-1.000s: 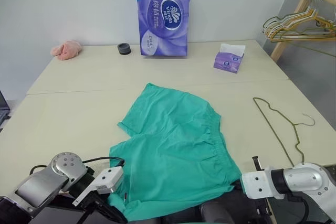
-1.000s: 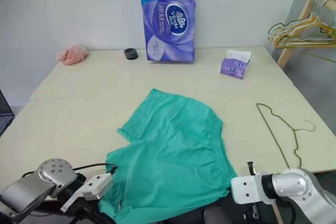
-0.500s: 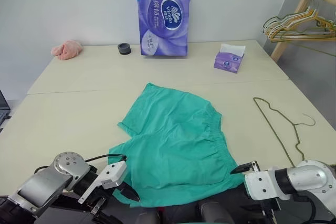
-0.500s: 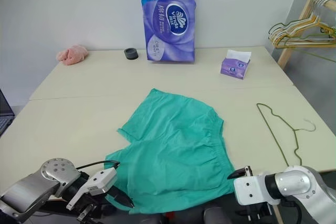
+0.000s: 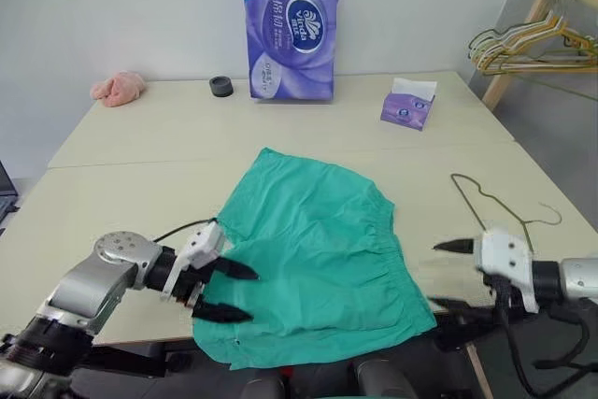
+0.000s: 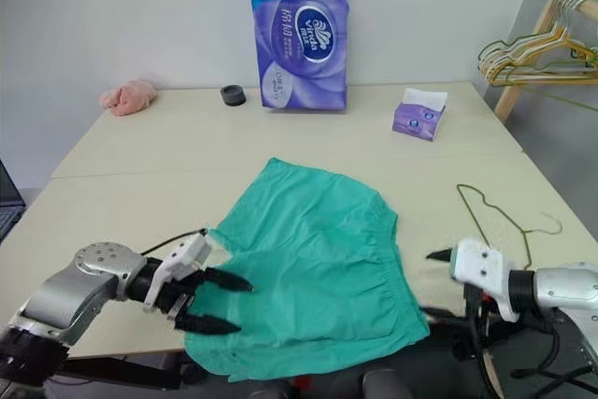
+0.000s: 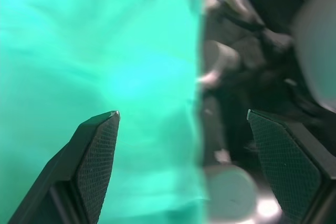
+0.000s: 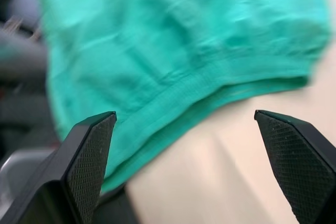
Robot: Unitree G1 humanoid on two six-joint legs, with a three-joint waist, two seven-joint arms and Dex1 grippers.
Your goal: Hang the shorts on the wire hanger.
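Teal shorts (image 5: 318, 259): flat on table (image 5: 140, 151), centre.
Wire hanger (image 5: 495, 226): three o'clock of shorts, apart.
Left gripper (image 5: 229, 292): spread wide, empty, over shorts' edge.
Right gripper (image 5: 447, 275): spread wide, empty.

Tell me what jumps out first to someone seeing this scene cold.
The teal shorts lie spread flat mid-table, their near edge hanging over the table's front edge. The left end effector is open over their near-left corner, and the right end effector is open off their right side. The thin wire hanger lies flat to the right of the shorts, and a tall purple tissue pack stands at the back against the wall.
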